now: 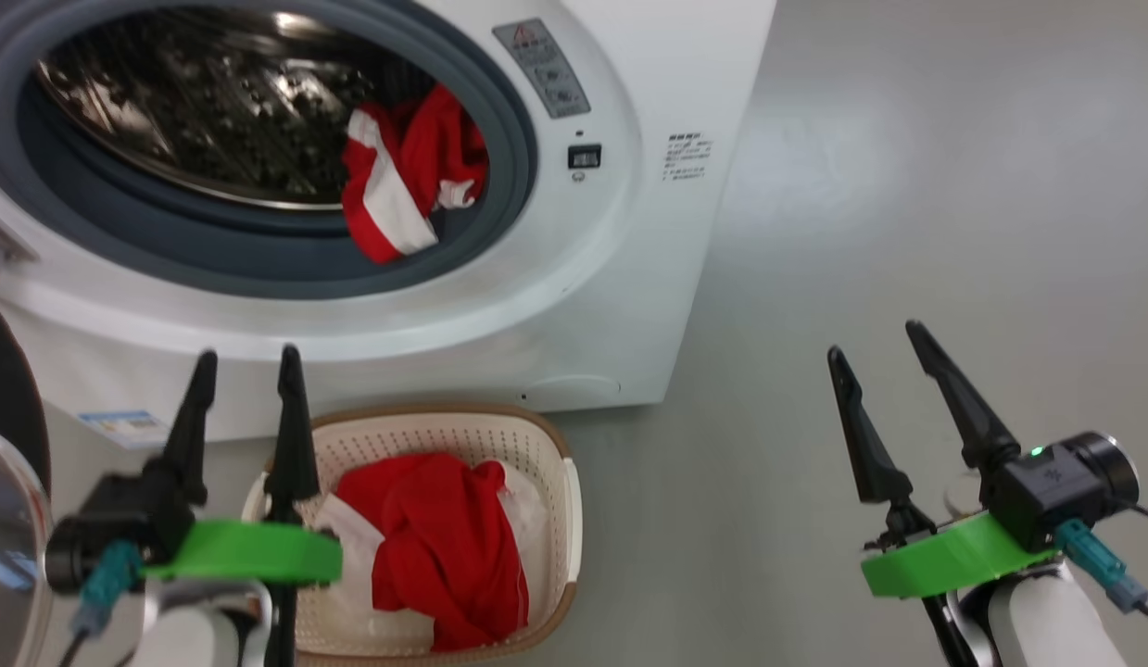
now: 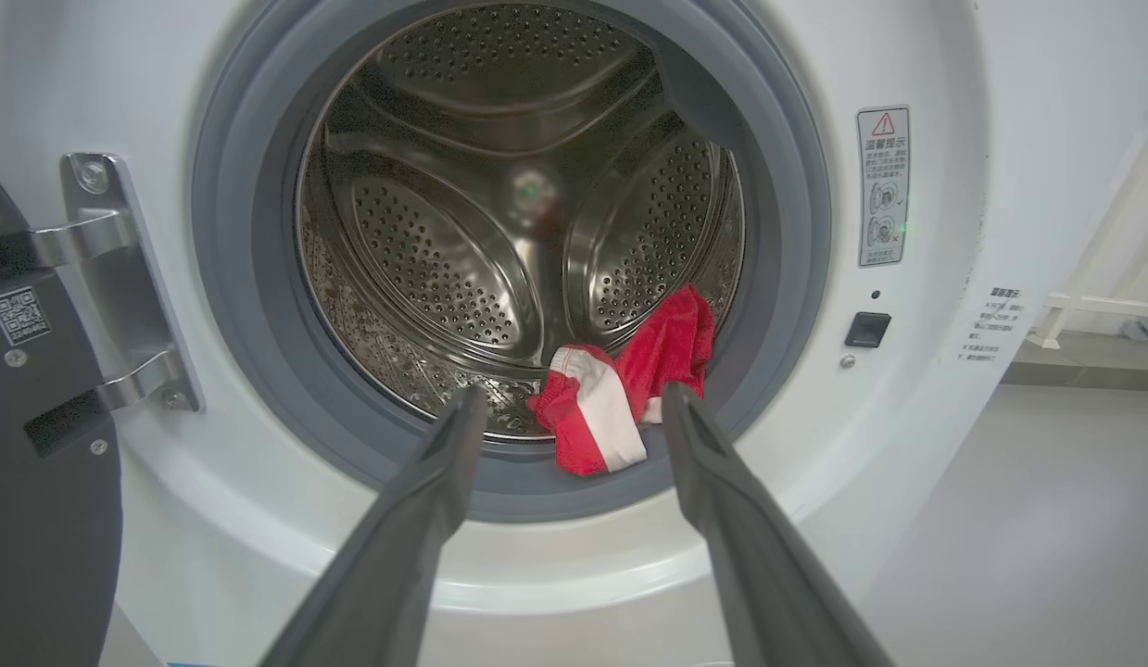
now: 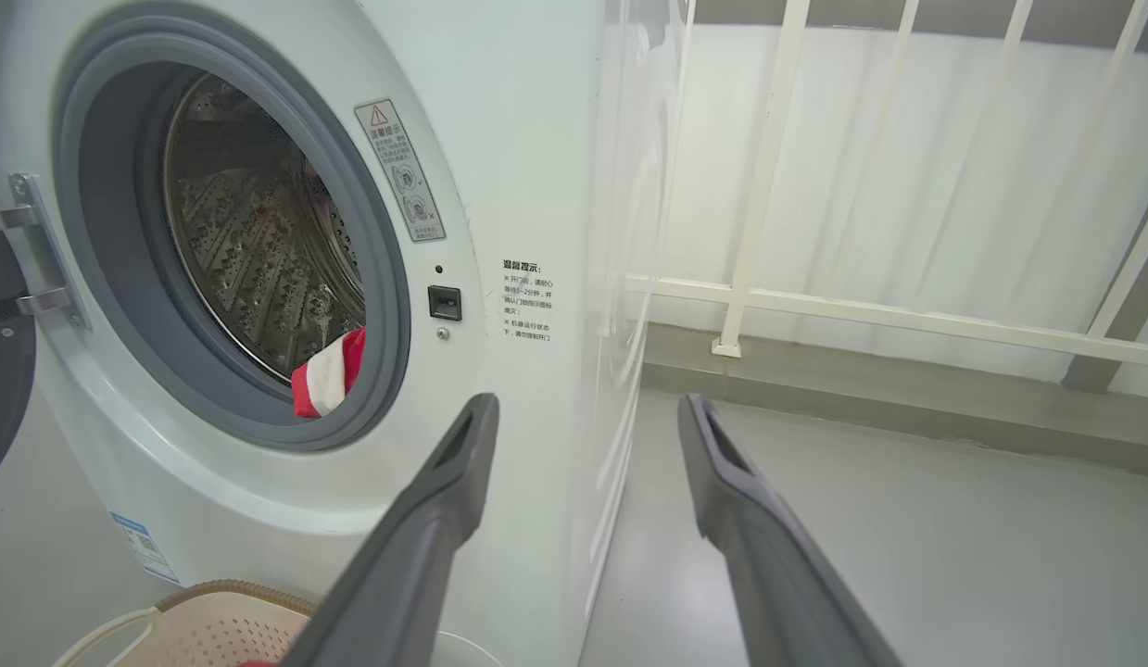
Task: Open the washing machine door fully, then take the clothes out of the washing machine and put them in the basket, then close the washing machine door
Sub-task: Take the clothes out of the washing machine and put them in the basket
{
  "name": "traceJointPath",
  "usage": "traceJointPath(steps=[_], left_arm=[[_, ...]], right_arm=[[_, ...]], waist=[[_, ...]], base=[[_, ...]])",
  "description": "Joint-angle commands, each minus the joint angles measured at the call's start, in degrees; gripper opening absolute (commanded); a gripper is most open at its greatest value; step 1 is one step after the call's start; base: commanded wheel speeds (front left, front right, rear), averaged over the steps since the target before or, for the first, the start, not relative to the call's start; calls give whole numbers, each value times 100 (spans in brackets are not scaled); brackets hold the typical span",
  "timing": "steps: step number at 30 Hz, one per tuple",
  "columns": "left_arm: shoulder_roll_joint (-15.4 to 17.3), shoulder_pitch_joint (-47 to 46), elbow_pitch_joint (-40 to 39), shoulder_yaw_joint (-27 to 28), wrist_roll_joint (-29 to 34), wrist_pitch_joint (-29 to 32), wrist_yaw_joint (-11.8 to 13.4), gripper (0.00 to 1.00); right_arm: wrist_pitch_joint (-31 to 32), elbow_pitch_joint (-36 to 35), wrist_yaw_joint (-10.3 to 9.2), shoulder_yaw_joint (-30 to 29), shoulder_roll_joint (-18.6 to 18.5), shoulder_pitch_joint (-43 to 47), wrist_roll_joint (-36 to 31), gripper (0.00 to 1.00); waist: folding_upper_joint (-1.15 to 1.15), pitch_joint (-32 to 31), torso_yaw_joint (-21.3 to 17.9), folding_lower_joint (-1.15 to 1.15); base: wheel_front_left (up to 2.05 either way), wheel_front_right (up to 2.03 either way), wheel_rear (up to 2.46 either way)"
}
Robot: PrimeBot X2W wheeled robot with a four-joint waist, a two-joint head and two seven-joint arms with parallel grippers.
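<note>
The white washing machine (image 1: 620, 278) stands with its door (image 1: 8, 482) swung wide to the left. One red and white garment (image 1: 402, 181) drapes over the grey gasket at the drum's lower right; it also shows in the left wrist view (image 2: 620, 398) and the right wrist view (image 3: 328, 375). More red clothes (image 1: 444, 547) lie in the cream basket (image 1: 560, 463) on the floor below the drum. My left gripper (image 1: 245, 366) hangs open over the basket's left rim, empty, aimed at the drum. My right gripper (image 1: 875, 338) is open and empty off to the right over bare floor.
Grey floor (image 1: 907, 185) spreads to the right of the machine. A white railing (image 3: 768, 185) and wall stand behind it on that side. The door hinge (image 2: 119, 278) sits at the drum's left.
</note>
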Motion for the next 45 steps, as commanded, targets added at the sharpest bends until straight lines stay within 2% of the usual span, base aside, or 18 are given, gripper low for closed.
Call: traceJointPath(steps=[1, 10, 20, 25, 31, 35, 45], left_arm=[[161, -242, -74, 155, 8, -41, -39, 100], [177, -1746, 923, 81, 75, -153, -107, 100], [444, -3372, 2201, -61, 401, -175, -134, 100], [497, -4126, 2929, -53, 301, -144, -310, 100], [555, -5014, 3779, 80, -44, 183, -538, 100], [495, -5484, 4281, 252, -434, 610, -668, 100], [351, -6324, 5060, 379, -1008, 1669, -806, 100]], right_arm=[[-36, -168, 36, 161, -28, -200, -67, 100], [-36, -301, 36, 234, -168, -480, -44, 100], [-36, -369, 36, 299, -191, -763, 20, 100], [-36, -372, 36, 337, -176, -866, 25, 100], [-36, -368, 36, 361, -181, -939, 16, 100], [-36, -353, 36, 397, -180, -986, -1, 100], [-36, -310, 36, 418, -215, -1083, 13, 100]], waist=[[0, 349, 71, 0], [0, 991, 95, 0], [0, 1568, -100, 0], [0, 1733, -182, 0], [0, 1893, -244, 0], [0, 1984, -267, 0], [0, 2139, -228, 0]], base=[[0, 0, 0], [0, 0, 0], [0, 0, 0], [0, 0, 0], [0, 0, 0], [0, 0, 0], [0, 0, 0]])
